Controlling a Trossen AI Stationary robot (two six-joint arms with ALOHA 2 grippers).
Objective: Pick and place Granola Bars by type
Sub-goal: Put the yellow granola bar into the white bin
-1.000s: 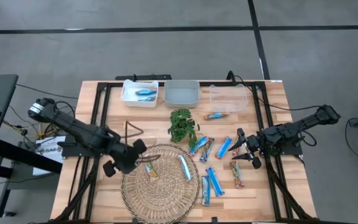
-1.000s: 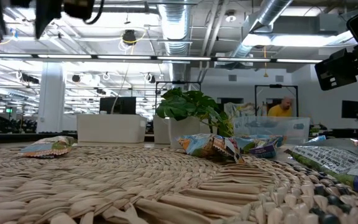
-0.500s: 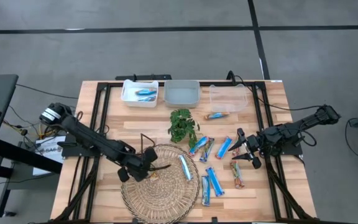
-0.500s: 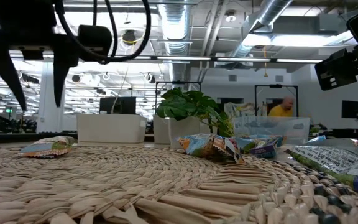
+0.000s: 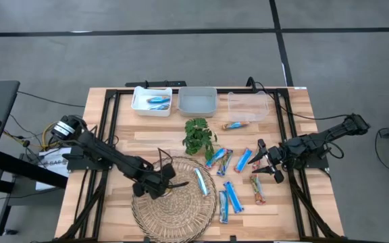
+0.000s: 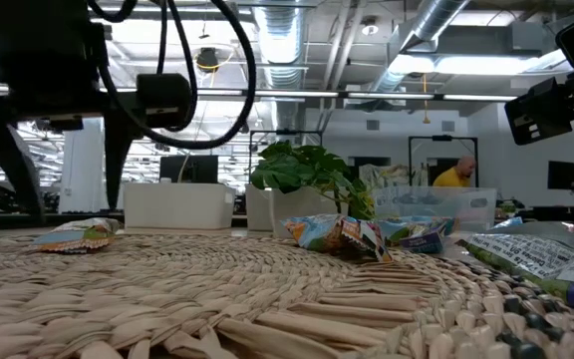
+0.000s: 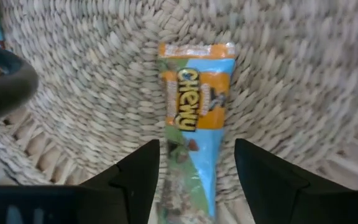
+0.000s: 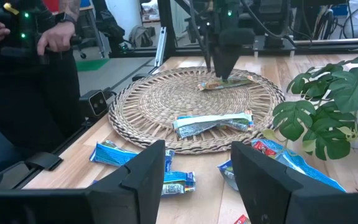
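A Chewy granola bar with an orange and light-blue wrapper [image 7: 194,118] lies flat on the round woven mat [image 5: 181,216]. My left gripper [image 5: 163,183] points steeply down over it, open. Its fingers stand on either side of the bar's near end without touching it; the low view shows them just above the bar [image 6: 73,234]. A light-blue bar [image 5: 200,181] also lies on the mat. Several more bars [image 5: 228,196] lie on the table to the right of the mat. My right gripper [image 5: 265,162] waits open at the table's right side.
A white bin holding blue bars [image 5: 152,101], a grey bin [image 5: 198,101] and a clear bin [image 5: 248,106] stand along the far edge, with one bar [image 5: 234,125] in front of the clear bin. A small green plant [image 5: 198,135] stands mid-table. A person [image 8: 36,68] stands beside the table.
My left gripper has come down toward the mat and shifted a little toward the table's right, tipping more steeply downward. Its fingers have spread wider and now stand on either side of the orange and blue bar, which has not moved.
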